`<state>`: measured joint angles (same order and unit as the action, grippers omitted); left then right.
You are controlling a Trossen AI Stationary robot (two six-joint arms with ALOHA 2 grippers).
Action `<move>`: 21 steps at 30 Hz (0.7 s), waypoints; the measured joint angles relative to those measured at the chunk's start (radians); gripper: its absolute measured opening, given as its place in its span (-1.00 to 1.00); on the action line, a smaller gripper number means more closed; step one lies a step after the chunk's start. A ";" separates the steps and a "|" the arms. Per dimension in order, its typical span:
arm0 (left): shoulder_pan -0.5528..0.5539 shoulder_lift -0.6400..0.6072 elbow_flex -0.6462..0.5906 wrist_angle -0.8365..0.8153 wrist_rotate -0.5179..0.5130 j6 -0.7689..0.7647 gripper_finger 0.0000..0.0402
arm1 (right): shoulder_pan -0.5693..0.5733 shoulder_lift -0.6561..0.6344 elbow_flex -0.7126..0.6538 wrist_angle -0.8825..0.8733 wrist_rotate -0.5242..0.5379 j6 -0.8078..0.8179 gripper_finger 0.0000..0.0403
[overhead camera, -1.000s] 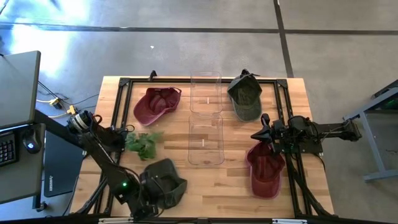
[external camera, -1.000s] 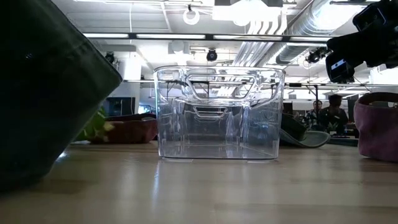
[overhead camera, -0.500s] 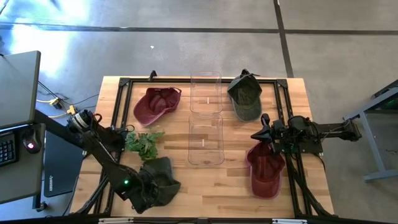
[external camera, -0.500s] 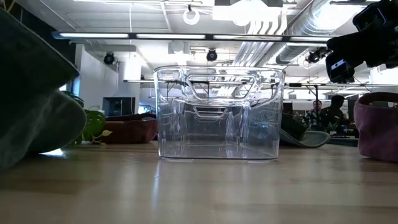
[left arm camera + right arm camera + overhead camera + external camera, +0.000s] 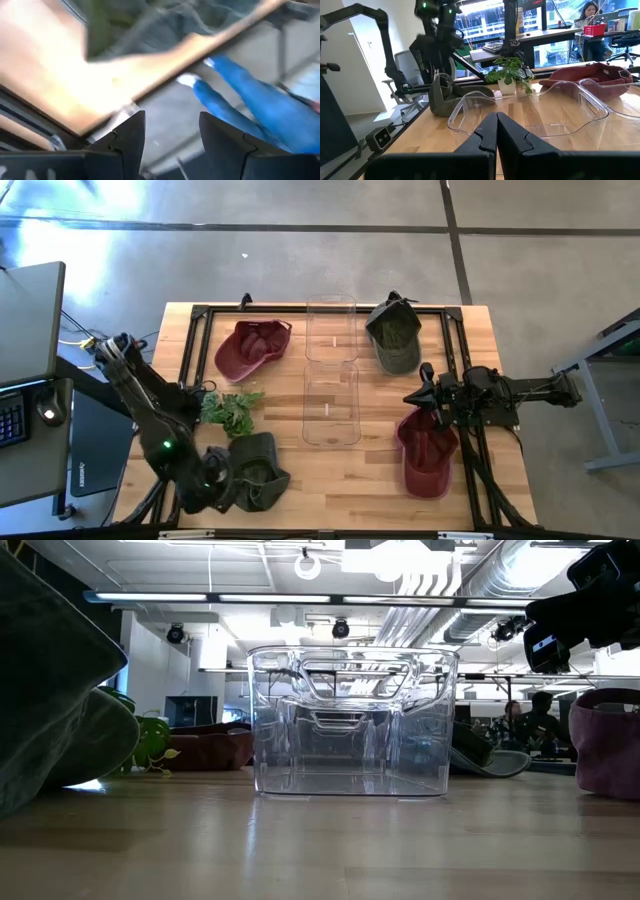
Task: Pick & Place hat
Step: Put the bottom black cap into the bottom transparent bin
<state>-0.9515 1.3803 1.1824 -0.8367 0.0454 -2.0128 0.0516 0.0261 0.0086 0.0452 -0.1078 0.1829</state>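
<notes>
left gripper (image 5: 215, 485) fingers apart, just beside dark green cap (image 5: 258, 470) at table's (image 5: 350, 480) near edge | right gripper (image 5: 412, 395) fingers closed, empty, above maroon cap (image 5: 428, 452)

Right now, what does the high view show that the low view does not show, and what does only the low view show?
Only the high view shows the left gripper by the dark green hat at the table's near left corner.

Only the low view shows the room behind: ceiling lights and people at desks.

Both show the clear bin, the small plant, and the far green hat.
</notes>
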 joint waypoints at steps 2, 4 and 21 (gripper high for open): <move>-0.016 -0.031 0.000 0.041 -0.028 0.001 -0.11 | 0.000 0.000 0.000 0.000 0.000 0.000 -1.00; -0.031 -0.036 0.000 0.107 -0.097 0.039 -0.18 | 0.000 0.000 0.000 0.001 -0.001 0.000 -1.00; 0.081 0.354 -0.001 0.334 -0.442 0.140 -0.93 | 0.000 0.000 0.000 0.001 0.000 0.000 -1.00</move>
<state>-0.8707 1.7341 1.1816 -0.5029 -0.3965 -1.8729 0.0514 0.0257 0.0086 0.0462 -0.1081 0.1829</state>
